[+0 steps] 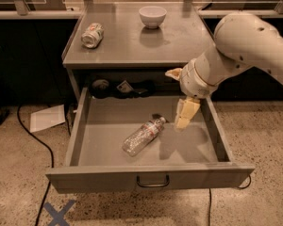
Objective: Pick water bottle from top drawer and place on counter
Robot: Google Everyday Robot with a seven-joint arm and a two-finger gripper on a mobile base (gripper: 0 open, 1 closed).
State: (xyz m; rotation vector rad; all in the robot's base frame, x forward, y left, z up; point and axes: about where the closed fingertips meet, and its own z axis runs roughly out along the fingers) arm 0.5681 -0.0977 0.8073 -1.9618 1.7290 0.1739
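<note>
The water bottle (144, 135) lies on its side in the open top drawer (146, 178), cap pointing to the back right. The drawer is pulled out, its dark wire handle (153, 182) at the front. My gripper (185, 115) hangs from the white arm over the drawer's right part, just to the right of the bottle's cap end and apart from it. It holds nothing. The counter (132, 44) is the grey cabinet top behind the drawer.
A crushed can (92, 35) lies at the counter's left and a white bowl (152, 16) stands at its back. Dark items (122, 87) sit at the drawer's rear under the counter. A paper sheet (47, 118) and a cable lie on the floor at the left.
</note>
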